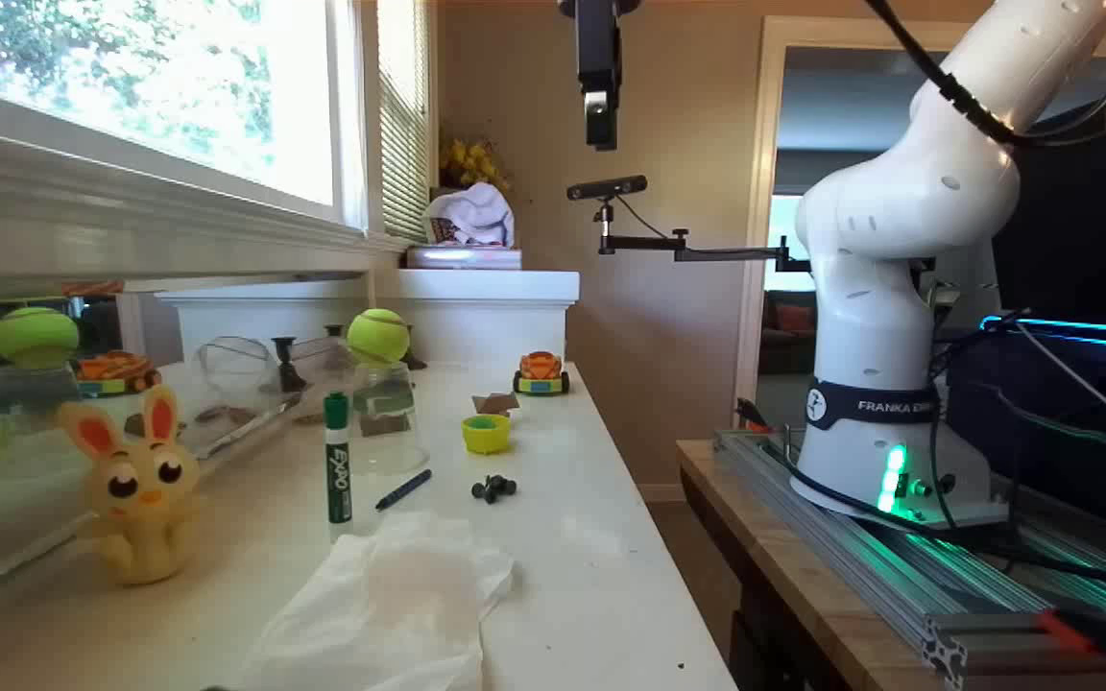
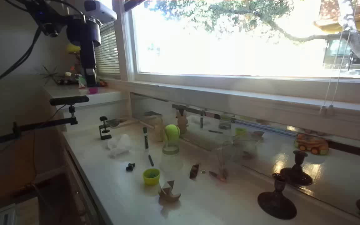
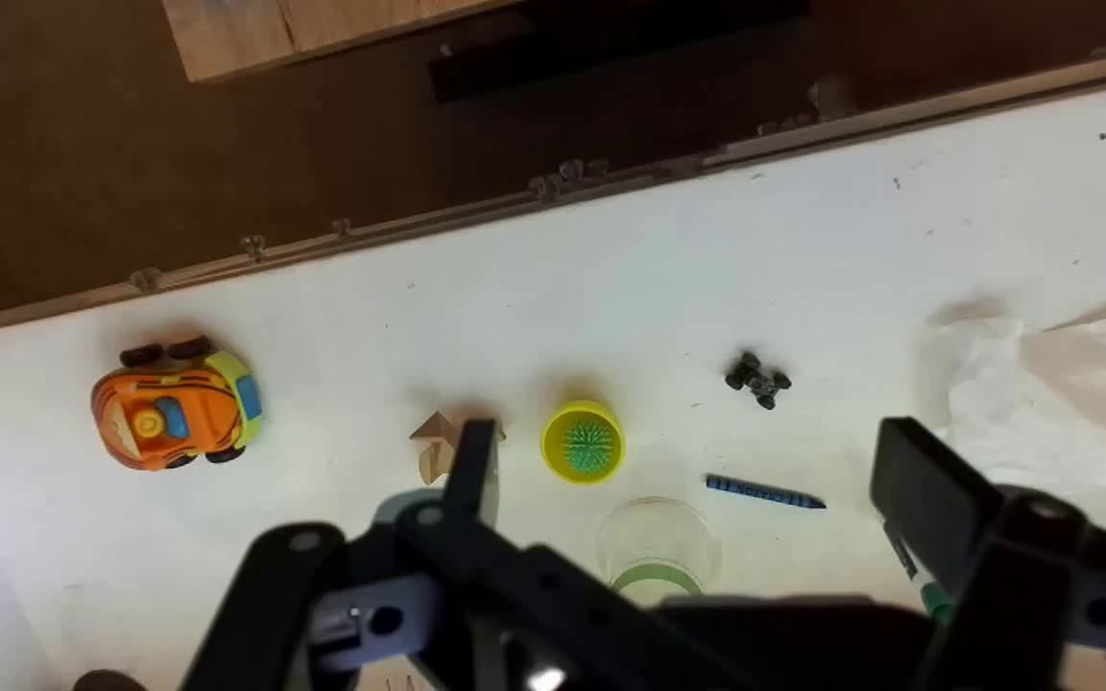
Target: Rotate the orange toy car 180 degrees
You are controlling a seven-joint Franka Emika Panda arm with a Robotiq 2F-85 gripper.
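Note:
The orange toy car stands upright on its dark wheels on the white counter, at the left of the wrist view. Its yellow-green end with a blue patch points right there. In an exterior view the car is at the far end near the counter's edge, that end facing the camera. In an exterior view only its mirror reflection shows. My gripper is open and empty, its fingers wide apart. It hangs high above the counter in both exterior views, well apart from the car.
A yellow cup holding a green spiky ball, a small black object, a blue crayon, a brown folded piece and a marker are on the counter. A tennis ball tops a clear cup. A bunny figure stands nearby.

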